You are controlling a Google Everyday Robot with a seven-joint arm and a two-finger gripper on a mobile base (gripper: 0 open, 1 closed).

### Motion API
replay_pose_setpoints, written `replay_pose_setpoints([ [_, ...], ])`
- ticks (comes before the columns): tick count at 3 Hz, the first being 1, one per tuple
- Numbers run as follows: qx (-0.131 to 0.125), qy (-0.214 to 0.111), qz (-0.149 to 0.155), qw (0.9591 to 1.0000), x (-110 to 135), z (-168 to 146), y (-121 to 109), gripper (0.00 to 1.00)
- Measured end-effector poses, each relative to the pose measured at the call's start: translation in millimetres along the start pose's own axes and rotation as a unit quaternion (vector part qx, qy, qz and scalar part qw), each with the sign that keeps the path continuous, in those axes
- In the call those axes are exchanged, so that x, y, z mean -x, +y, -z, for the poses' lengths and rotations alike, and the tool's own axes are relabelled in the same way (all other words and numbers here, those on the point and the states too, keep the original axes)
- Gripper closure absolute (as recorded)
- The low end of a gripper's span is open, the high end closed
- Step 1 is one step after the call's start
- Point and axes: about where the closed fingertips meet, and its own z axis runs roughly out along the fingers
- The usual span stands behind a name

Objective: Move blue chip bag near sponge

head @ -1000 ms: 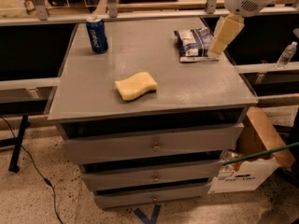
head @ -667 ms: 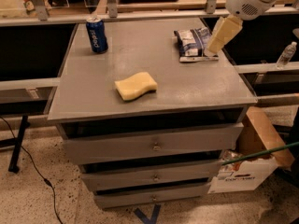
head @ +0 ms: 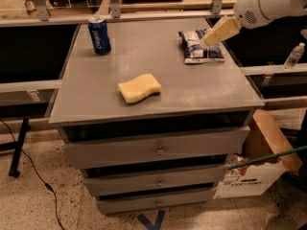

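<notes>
The blue chip bag (head: 195,50), navy foil with white panels, lies flat at the far right of the grey cabinet top (head: 192,87). The pale yellow sponge (head: 139,87) with wavy sides lies near the middle front of the top, well to the left of and nearer than the bag. My gripper (head: 207,42), cream-coloured on a white arm, reaches in from the upper right. Its tip is over the bag's right half, and it hides part of the bag.
An upright blue soda can (head: 99,35) stands at the far left of the top. The cabinet has three drawers below. A cardboard box (head: 249,181) and a green rod (head: 268,157) are at the lower right. A water bottle (head: 293,56) stands at the right.
My gripper has moved left and farther back, from the bag's right edge to over the bag. The bag, sponge and can have not moved.
</notes>
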Motion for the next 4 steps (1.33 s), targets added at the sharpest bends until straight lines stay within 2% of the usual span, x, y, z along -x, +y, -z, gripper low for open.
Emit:
replay_pose_setpoints([
  [1,-0.01,-0.017,-0.048,0.9986,-6.2,-18.5,-12.6,0.0],
  [2,-0.017,-0.022,-0.078,0.9966,-13.2,-34.5,-21.3,0.0],
  [4,-0.025,-0.024,-0.11,0.9933,-29.2,-49.3,-25.3,0.0],
])
